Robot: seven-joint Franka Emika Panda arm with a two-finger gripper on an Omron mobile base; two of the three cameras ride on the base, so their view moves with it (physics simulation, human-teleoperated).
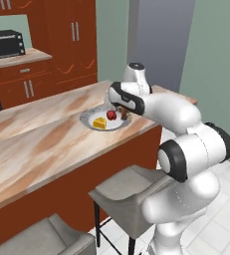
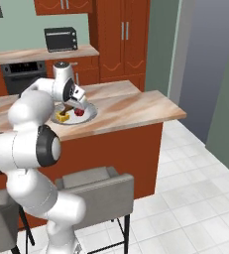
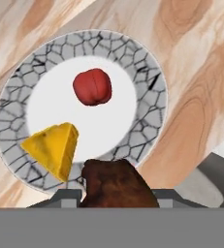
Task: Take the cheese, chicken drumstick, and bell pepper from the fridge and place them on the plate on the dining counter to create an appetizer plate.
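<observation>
On the dining counter (image 1: 37, 139) lies the plate (image 3: 147, 72), round and pale with a cracked grey rim. The yellow cheese (image 3: 53, 147) wedge and the red bell pepper (image 3: 92, 86) rest on it, a little apart. My gripper (image 3: 116, 196) hangs just above the plate's near rim, shut on the brown chicken drumstick (image 3: 116, 186), with the fingertips showing on either side of it. From the left base view the gripper (image 1: 122, 110) holds the drumstick (image 1: 123, 112) beside the pepper (image 1: 111, 115) and the cheese (image 1: 100, 123). The tall grey fridge (image 1: 161, 35) stands behind the counter's far end, its inside hidden.
Two grey stools (image 1: 131, 191) stand under the counter's near edge, close to my base. A black toaster oven (image 1: 4, 44) sits on the back counter among red-brown cupboards (image 1: 71, 40). White tiled floor (image 2: 195, 188) opens to the right.
</observation>
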